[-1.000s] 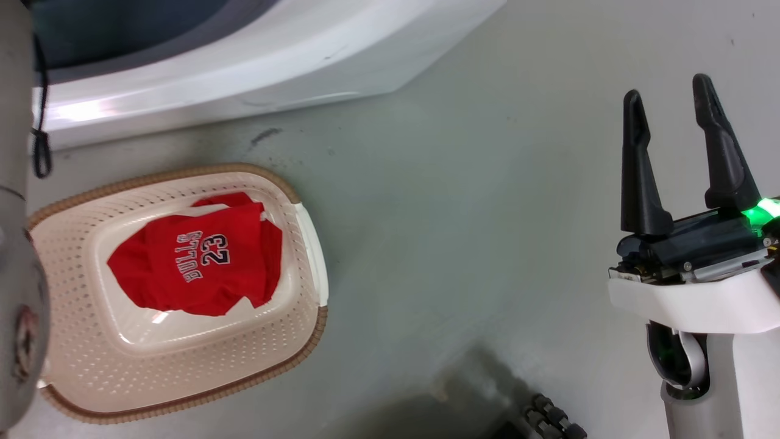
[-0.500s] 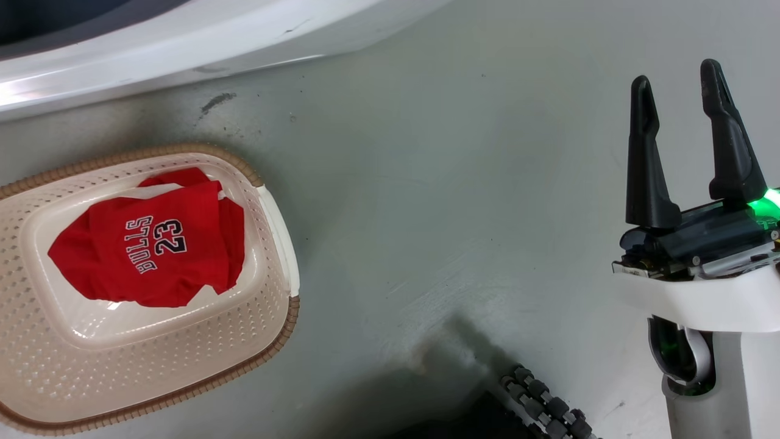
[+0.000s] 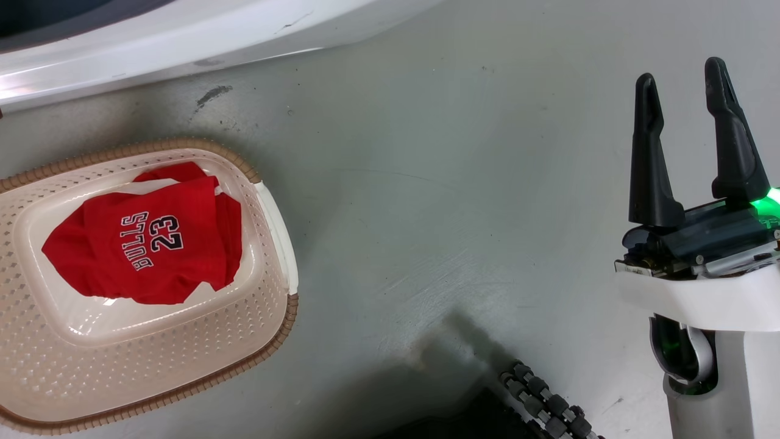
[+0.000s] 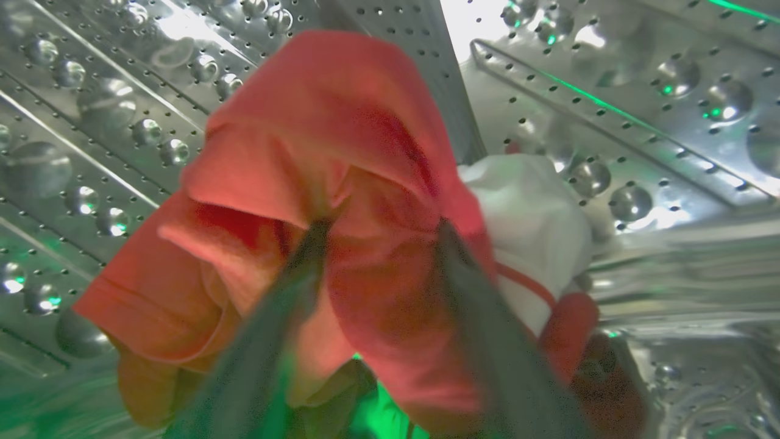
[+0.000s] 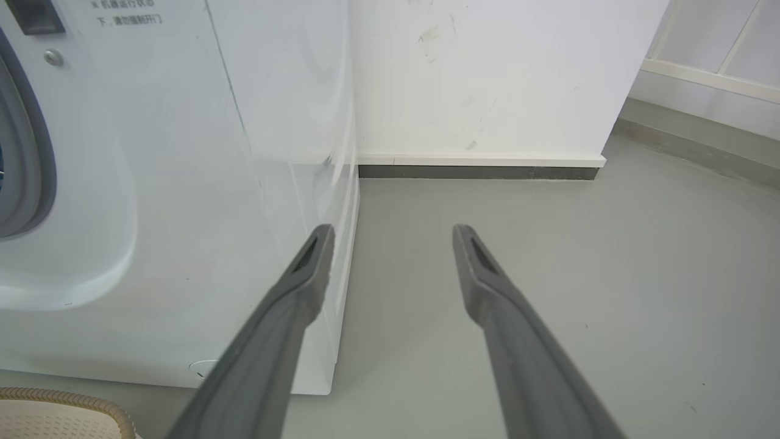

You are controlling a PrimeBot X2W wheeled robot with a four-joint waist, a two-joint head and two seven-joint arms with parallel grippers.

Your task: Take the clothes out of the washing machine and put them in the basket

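While in the drum point(image 4: 615, 91), red garment point(image 4: 341, 116) against left claw point(image 4: 379, 227).

Inside the perforated steel drum point(image 4: 640, 128), the two dark fingers of the left gripper point(image 4: 379, 225) stand apart, tips buried in folds of a crumpled bright red fabric garment point(image 4: 341, 116) with white trim.

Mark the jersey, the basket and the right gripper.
jersey point(image 3: 146, 244): head view, on the printed 23.
basket point(image 3: 183, 361): head view, perforated near wall.
right gripper point(image 3: 680, 70): head view, midway between its fingertips.
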